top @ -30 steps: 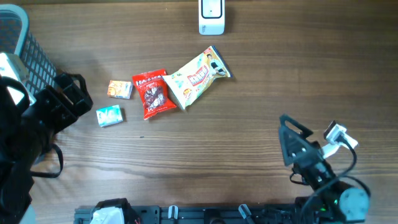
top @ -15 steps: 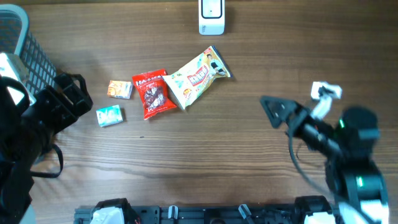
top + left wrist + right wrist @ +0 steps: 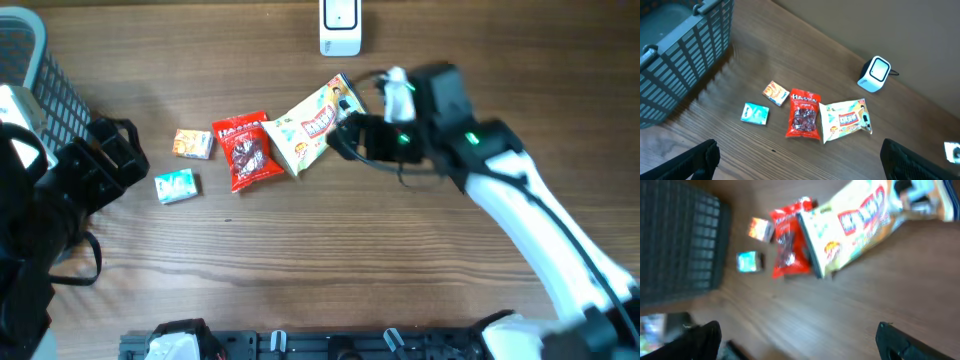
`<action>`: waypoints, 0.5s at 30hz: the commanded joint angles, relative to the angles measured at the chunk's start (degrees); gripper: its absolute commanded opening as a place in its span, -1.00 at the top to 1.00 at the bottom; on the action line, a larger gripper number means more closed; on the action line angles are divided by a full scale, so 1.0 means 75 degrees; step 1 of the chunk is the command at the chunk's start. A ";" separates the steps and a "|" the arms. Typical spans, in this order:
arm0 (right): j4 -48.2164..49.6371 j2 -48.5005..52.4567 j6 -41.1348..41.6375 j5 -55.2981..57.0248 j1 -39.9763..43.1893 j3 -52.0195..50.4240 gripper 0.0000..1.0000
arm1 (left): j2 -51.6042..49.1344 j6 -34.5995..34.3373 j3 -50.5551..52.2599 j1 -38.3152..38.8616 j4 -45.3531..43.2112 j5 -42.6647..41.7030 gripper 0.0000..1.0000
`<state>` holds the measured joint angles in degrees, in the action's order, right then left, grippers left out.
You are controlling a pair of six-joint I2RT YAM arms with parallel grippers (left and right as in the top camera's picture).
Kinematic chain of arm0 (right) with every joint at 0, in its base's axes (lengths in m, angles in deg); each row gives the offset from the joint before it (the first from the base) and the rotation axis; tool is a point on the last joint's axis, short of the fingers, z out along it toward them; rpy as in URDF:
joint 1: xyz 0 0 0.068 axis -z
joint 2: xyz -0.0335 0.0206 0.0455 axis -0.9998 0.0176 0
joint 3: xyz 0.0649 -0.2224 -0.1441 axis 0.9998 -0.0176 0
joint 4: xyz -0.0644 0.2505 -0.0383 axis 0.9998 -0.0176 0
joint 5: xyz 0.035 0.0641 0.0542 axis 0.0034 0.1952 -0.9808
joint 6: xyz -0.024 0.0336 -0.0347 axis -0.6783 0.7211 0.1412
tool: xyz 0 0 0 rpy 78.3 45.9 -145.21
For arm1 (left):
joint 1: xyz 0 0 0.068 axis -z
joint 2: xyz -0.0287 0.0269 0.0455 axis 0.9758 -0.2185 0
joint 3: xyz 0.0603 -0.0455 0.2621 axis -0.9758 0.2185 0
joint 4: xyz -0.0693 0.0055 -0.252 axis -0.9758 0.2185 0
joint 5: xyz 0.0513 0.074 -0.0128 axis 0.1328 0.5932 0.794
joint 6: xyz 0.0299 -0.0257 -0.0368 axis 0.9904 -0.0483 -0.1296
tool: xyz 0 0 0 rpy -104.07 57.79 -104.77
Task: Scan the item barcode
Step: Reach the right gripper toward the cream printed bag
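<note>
Right gripper (image 3: 342, 140) sat wide open, gripping nothing, still well above the yellow snack bag (image 3: 312, 126) (overhead was a bit blurry there). Bag lay flat mid-surface, its left end touching a red packet (image 3: 247, 150). Further left were a small orange box (image 3: 193, 143) and a teal box (image 3: 176, 186). Left gripper (image 3: 125, 160) was open too, beside the grey basket (image 3: 45, 75). White scanner (image 3: 340, 25) stood at the far edge.

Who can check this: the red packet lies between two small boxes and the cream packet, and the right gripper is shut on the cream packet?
One slip: the right gripper is open, not shut on the cream packet, as the right wrist view shows, its fingers spread wide and the packet lying ungripped. The rest stands.
</note>
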<state>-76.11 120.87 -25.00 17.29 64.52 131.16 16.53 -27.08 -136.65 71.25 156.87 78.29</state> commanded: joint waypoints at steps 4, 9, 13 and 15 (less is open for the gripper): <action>-0.2104 0.2320 -0.1533 0.0717 -0.0087 0.3445 -0.99 | 0.0026 0.0012 -0.0055 -0.0035 -0.0015 0.0073 -1.00; -0.1763 0.3083 -0.1635 0.0729 -0.0099 0.4141 -0.99 | 0.0026 0.0012 -0.0055 -0.0035 -0.0015 0.0073 -1.00; -0.0857 0.3378 -0.1236 0.0895 -0.0102 0.4071 -0.99 | 0.0026 0.0012 -0.0055 -0.0035 -0.0015 0.0073 -1.00; -0.0627 0.3643 -0.0580 0.0898 -0.0108 0.4060 -0.68 | 0.0026 0.0012 -0.0055 -0.0035 -0.0015 0.0073 -1.00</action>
<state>-82.12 145.14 -34.49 22.93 63.95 160.65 16.53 -27.08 -136.65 71.25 156.87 78.29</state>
